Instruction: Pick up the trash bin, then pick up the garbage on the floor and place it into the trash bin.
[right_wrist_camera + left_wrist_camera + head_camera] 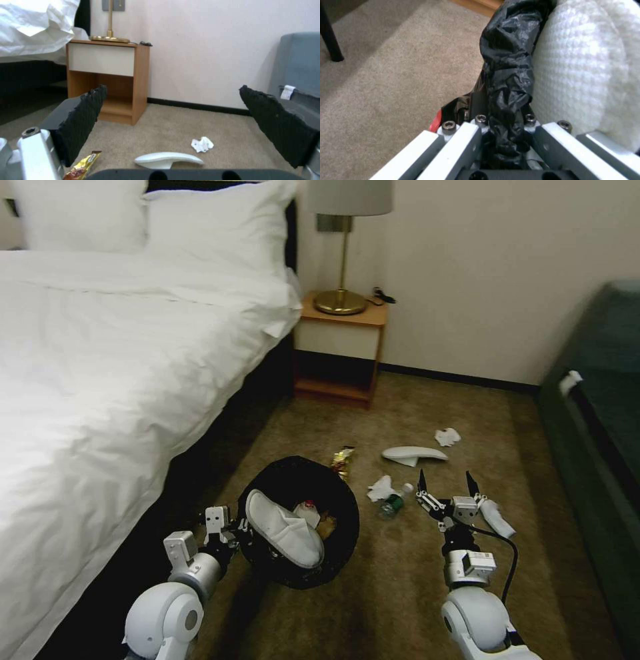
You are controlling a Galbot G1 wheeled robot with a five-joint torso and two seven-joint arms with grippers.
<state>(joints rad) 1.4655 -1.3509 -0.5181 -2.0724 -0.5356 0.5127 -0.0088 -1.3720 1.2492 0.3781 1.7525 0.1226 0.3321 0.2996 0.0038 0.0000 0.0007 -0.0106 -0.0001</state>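
Fingers of the left gripper clenched the trash bin rim, one slipper inside. Right of the bin, the right gripper hung spread wide, holding nothing. Just beyond it lay the second slipper, long axis crosswise, nearer that arm.

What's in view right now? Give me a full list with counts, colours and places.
trash bin: 1, black-lined, beside bed, held by rim
slipper in bin: 1, white
slipper on floor: 1, white
tissues: 2, white, one near wall, one by bottle
bottle: 1, clear, on carpet
snack wrapper: 1, gold, behind bin
nightstand: 1, wooden, with brass lamp
bed: 1, white
left gripper: shut on bin rim
right gripper: open, above carpet
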